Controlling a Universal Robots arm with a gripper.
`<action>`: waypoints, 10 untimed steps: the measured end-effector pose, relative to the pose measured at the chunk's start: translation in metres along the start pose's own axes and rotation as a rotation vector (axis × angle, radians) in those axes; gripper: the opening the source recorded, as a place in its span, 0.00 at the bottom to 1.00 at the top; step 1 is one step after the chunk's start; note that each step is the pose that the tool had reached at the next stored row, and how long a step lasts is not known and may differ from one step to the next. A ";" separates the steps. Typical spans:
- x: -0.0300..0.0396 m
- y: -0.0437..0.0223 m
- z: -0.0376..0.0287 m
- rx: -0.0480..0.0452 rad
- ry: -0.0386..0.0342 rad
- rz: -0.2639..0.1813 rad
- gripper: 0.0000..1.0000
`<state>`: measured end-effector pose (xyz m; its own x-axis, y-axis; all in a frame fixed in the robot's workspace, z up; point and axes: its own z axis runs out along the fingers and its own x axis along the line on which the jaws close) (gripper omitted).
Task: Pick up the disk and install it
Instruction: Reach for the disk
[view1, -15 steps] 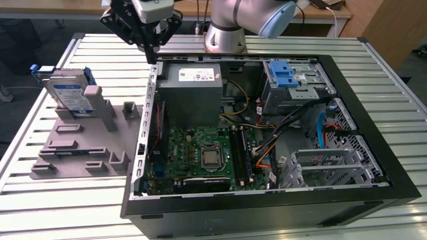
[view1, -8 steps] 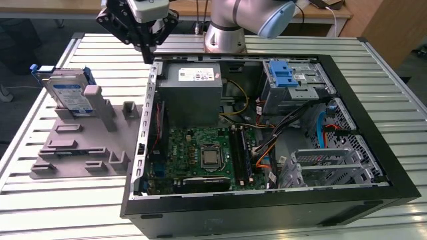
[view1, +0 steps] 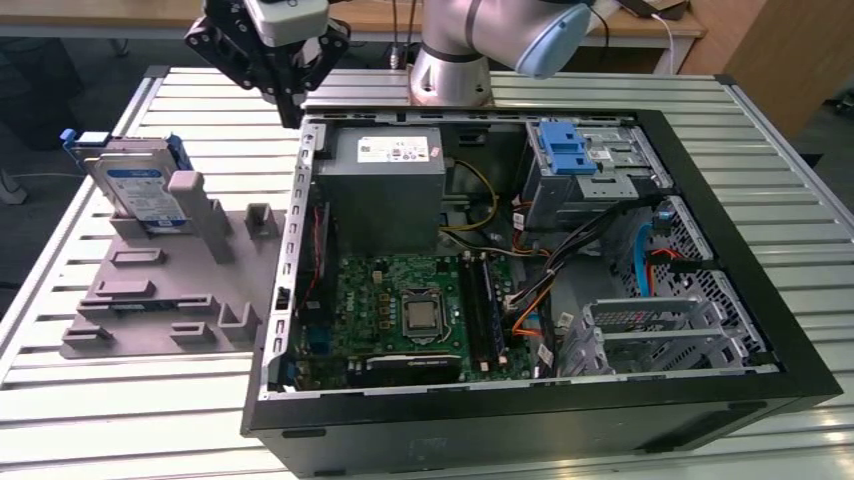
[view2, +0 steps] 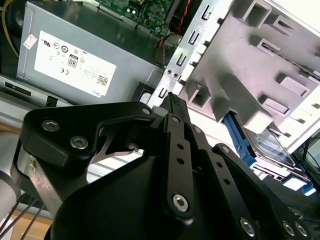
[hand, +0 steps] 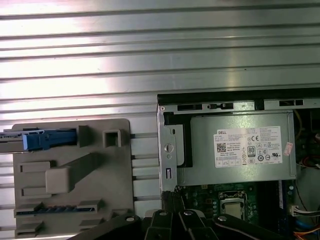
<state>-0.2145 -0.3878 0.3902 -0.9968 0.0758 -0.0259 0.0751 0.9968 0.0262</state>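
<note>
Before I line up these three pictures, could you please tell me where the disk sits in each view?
Exterior view: the disk stands upright on the grey fixture plate, at the exterior view's left of the computer case.
Second wrist view: the disk lies against that plate, blue frame showing.
First wrist view: the disk is seen edge-on, at the plate's side away from the case.
Shared landmark: the power supply's white sticker.
</note>
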 end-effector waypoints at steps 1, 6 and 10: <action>0.0007 0.0000 0.0000 0.0000 0.0000 0.000 0.11; 0.0043 -0.0002 0.0000 0.0000 0.0000 0.000 0.11; 0.0071 -0.0003 0.0000 0.0000 0.0000 0.000 0.11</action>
<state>-0.2216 -0.3876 0.3900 -0.9968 0.0757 -0.0259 0.0751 0.9968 0.0262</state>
